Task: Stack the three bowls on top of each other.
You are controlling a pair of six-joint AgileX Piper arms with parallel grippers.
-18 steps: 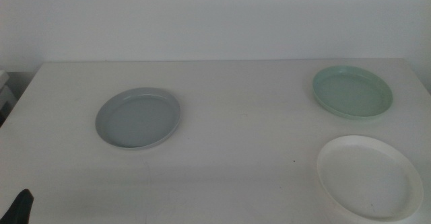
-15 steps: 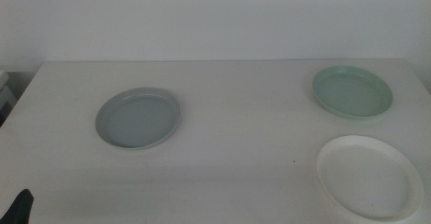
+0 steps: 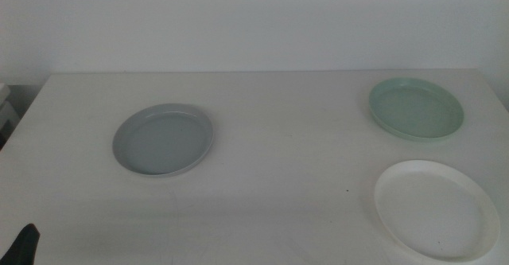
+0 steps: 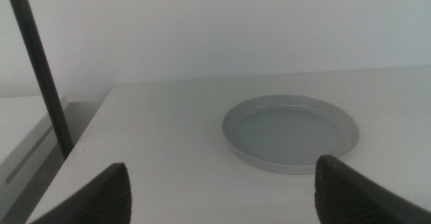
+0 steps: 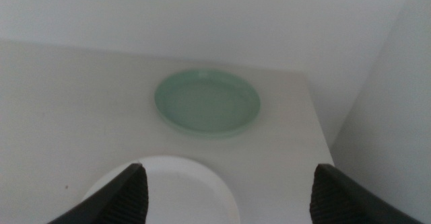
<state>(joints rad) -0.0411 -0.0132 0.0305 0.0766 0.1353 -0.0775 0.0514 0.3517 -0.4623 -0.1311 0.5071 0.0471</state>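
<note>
Three bowls lie apart on the white table [image 3: 278, 130]. The pale grey-blue bowl [image 3: 163, 139] is at the left, the mint green bowl [image 3: 416, 109] at the far right, and the white bowl [image 3: 437, 210] at the near right. Only a dark tip of my left gripper [image 3: 24, 246] shows, at the bottom left corner. In the left wrist view the left gripper [image 4: 223, 171] is open, short of the grey-blue bowl [image 4: 289, 131]. The right gripper [image 5: 229, 173] is open above the white bowl [image 5: 168, 190], with the green bowl [image 5: 207, 103] beyond it. It is out of the middle view.
A dark upright pole [image 4: 40, 69] stands off the table's left edge, beside a low white ledge [image 4: 27, 150]. A white wall [image 5: 390, 103] rises close to the table's right edge. Another wall backs the table.
</note>
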